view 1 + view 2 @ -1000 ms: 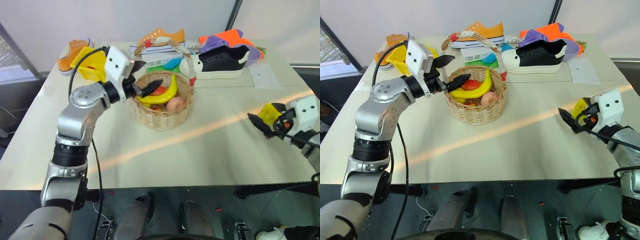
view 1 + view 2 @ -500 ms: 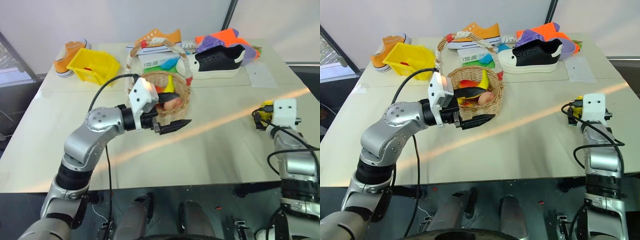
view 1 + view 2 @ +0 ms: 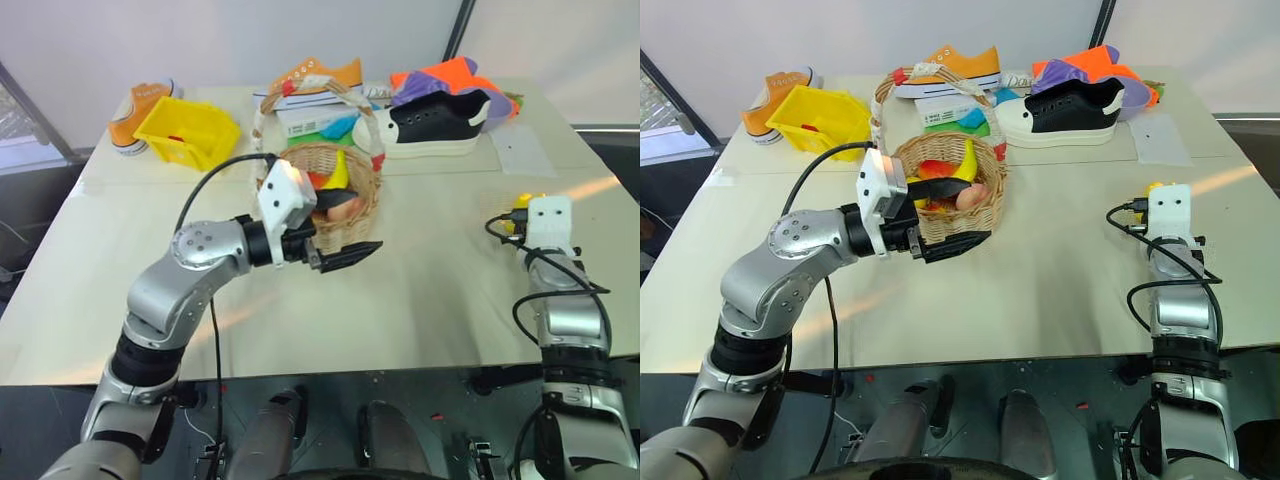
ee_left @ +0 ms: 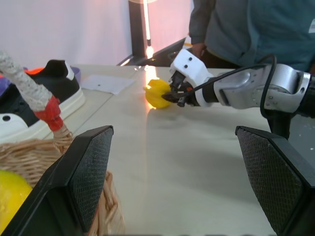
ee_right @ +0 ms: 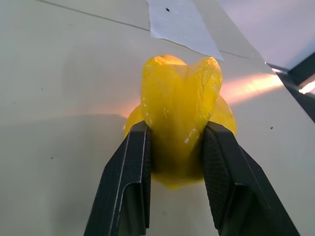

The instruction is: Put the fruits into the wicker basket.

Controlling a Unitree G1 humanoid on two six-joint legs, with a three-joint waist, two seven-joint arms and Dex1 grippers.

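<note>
The right gripper has both black fingers pressed against the flanks of the starfruit, which rests on the table near its right edge — in the head views mostly hidden behind the white wrist housing. The left gripper, jaws wide apart and empty, hovers just at 6 o'clock of the wicker basket. The banana lies inside — partly hidden behind the left wrist.
</note>
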